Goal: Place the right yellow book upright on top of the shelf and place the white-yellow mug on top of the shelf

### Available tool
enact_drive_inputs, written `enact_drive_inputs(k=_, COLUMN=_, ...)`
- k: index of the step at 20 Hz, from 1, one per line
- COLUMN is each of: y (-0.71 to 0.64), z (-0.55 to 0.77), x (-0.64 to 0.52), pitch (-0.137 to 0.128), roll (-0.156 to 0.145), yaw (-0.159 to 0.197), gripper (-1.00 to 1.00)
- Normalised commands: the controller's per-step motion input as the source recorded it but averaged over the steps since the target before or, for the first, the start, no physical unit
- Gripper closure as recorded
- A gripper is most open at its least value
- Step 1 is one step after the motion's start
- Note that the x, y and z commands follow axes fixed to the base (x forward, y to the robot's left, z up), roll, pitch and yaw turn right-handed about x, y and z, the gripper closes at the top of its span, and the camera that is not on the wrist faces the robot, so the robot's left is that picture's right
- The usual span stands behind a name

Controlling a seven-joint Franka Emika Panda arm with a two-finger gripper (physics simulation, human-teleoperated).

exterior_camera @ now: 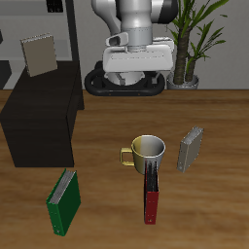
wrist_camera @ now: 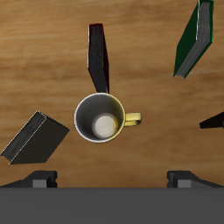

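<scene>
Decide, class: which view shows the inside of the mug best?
The wrist view: it looks straight down into the mug, showing its whole floor. The exterior view sees the mug obliquely, with only part of its inner wall showing.

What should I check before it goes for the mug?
1. Fingers open, nothing held: ok.
2. Mug upright, mouth up: ok.
3. Mug centred under fingers: not ok, still ahead of them, going by the wrist view.
4. Room around mug: not ok, red-and-black book lies right up against it.
5. Bare space on shelf top: ok.
6. Tan book at the back resting on shelf: ok.
</scene>
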Motion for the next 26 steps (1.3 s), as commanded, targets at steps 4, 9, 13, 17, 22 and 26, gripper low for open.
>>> enact_drive_inputs(k=4, y=0.3, z=-0.25, x=0.26, pitch=0.029, roll=0.026, yaw=0.057, gripper=-1.0)
enact_drive_inputs(k=9, y=0.26, z=-0.29, x=0.21, pitch=0.007, roll=0.005, yaw=0.088, gripper=-1.0)
enact_drive_inputs(k=13, y=0.13, z=-0.27, x=0.21, pitch=0.024, roll=-0.005, yaw=0.103, gripper=-1.0)
enact_drive_inputs(k=17, y=-0.02, z=-0.23, x=0.22, pitch=0.024, roll=-0.033, yaw=0.096, gripper=-1.0)
enact_drive_inputs(k=22, y=0.0, z=-0.17, x=0.14, pitch=0.007, roll=-0.037, yaw=0.125, gripper=-1.0)
enact_drive_inputs(k=26, y=0.07, z=-0.17, x=0.05, pitch=0.005, roll=0.014, yaw=0.096, gripper=-1.0)
